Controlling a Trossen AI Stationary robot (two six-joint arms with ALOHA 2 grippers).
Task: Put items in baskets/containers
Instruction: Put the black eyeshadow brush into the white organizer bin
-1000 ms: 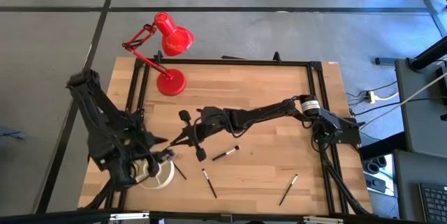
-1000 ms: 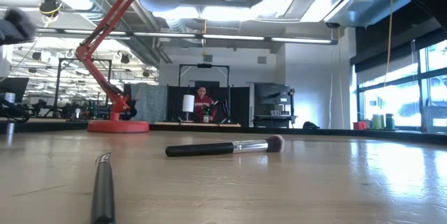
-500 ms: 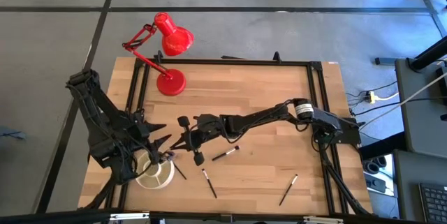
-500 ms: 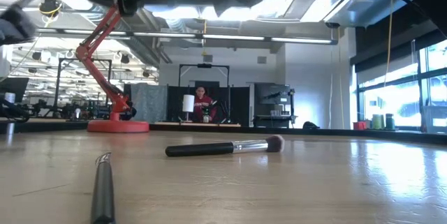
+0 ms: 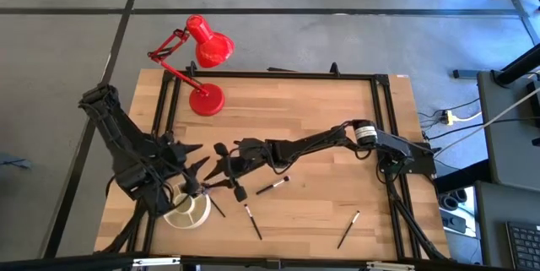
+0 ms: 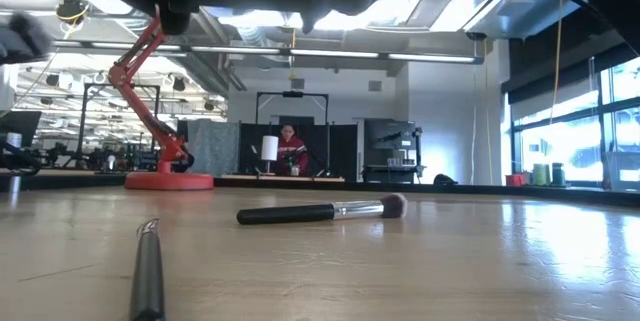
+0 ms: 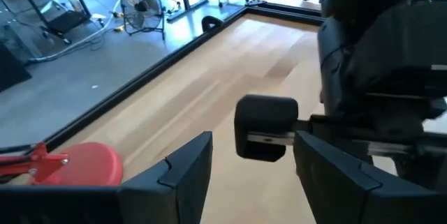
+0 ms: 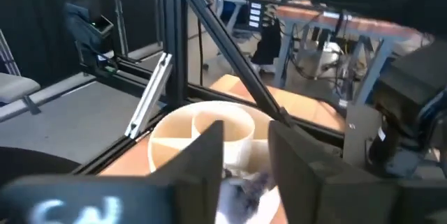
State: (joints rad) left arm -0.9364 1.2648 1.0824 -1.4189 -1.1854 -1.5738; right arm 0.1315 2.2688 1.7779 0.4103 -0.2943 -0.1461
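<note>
The cream dish [image 5: 187,210] with inner dividers sits near the table's near left corner; it also fills the middle of the right wrist view [image 8: 202,130]. My right gripper [image 5: 208,183] reaches level from the right to just above the dish's far right rim, fingers apart [image 8: 246,161]. A brush's pale bristle tip [image 8: 244,182] shows low in the gap. My left gripper [image 5: 192,167] hangs open [image 7: 251,182] just beyond the dish, holding nothing. Loose brushes lie flat on the table: one mid-table [image 5: 272,186] [image 6: 320,212], two nearer the front [image 5: 252,220] [image 5: 348,230]. My right gripper has the brush's bristle tip [image 8: 244,182] between its parted fingers, above the dish. I cannot tell whether either finger touches it; the handle is hidden by the gripper.
A red desk lamp [image 5: 205,98] stands at the far left, its base [image 7: 77,165] on the wood. A black frame rail [image 5: 278,75] runs round the table. Another thin brush [image 5: 217,206] lies beside the dish. Bare wood lies on the right half.
My left gripper has swung off the dish toward the far edge and turned, leaving more of the dish in sight. My right gripper has sunk and edged toward the near left, closer to the dish. The loose brushes have not moved.
</note>
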